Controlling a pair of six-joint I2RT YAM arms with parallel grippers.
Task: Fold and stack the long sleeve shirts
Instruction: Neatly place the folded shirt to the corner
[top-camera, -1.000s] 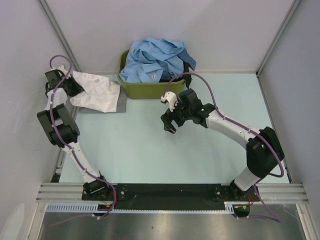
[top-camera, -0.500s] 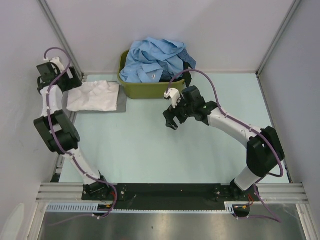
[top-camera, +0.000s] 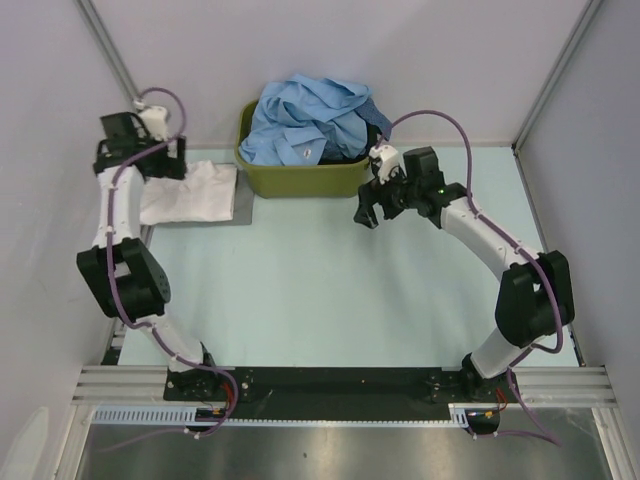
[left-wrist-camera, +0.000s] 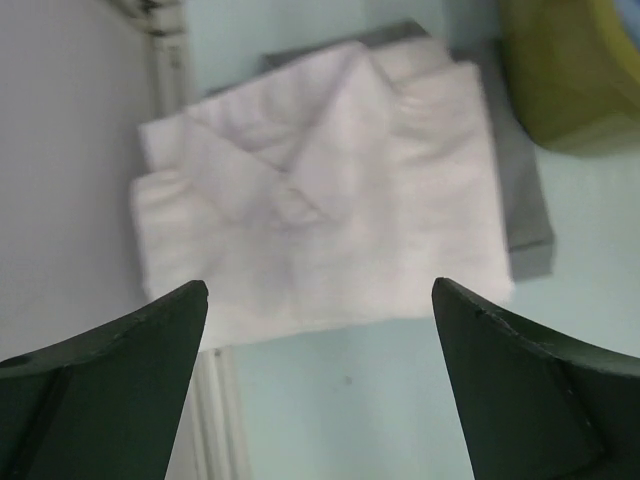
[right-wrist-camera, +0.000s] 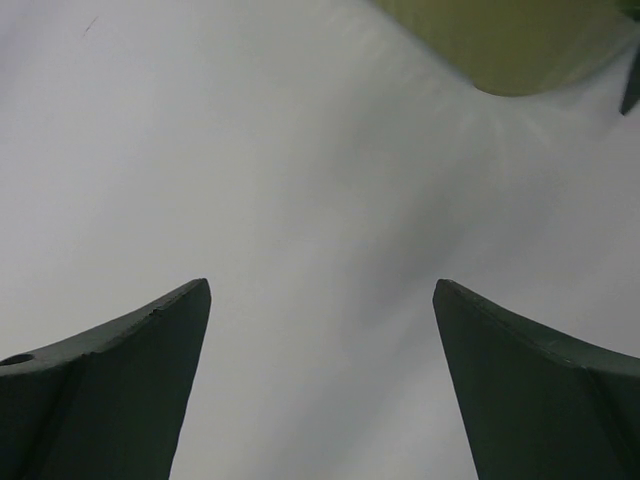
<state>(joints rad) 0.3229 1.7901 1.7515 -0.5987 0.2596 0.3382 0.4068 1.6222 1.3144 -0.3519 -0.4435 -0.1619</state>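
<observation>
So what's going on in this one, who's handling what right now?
Nothing is held at this moment. The left gripper hangs open above a folded white shirt, which lies in the far-left corner of the table on top of a grey garment. The right gripper, also open and empty, is beside the olive-green tub, which is heaped with light blue shirts not yet folded.

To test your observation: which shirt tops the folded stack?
The white shirt, folded over a grey one left of the olive tub; the blue shirts are heaped unfolded in that tub.
</observation>
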